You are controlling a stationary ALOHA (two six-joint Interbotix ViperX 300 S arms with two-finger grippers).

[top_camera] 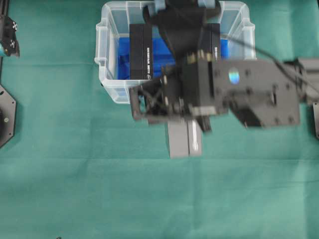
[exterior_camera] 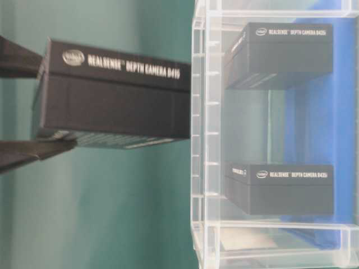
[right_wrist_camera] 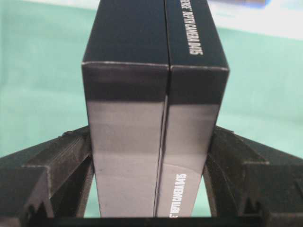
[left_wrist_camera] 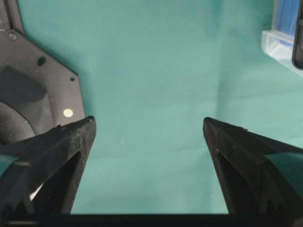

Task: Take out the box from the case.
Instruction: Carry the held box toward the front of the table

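Just outside the case (top_camera: pixel 110 74), over the green cloth (top_camera: pixel 75 174), carrying the box (top_camera: pixel 183 140) clamped between the fingers of the right gripper (right_wrist_camera: pixel 150 189), one finger pressed on each long side. Sitting only just past the clear rim already, as the table-level view shows, with nothing under it but cloth. Leaving two more black boxes (exterior_camera: pixel 279 55) lying inside on the blue lining (top_camera: pixel 160 50). Resting idle at the far left, the left gripper (left_wrist_camera: pixel 149 137), jaws spread wide and holding nothing. Judging the step in hand as the set-down: lowering slowly, keeping the box level, choosing bare cloth away from the bin wall, and loosening the grip only once the underside is resting flat, so as not to drop or tip it.
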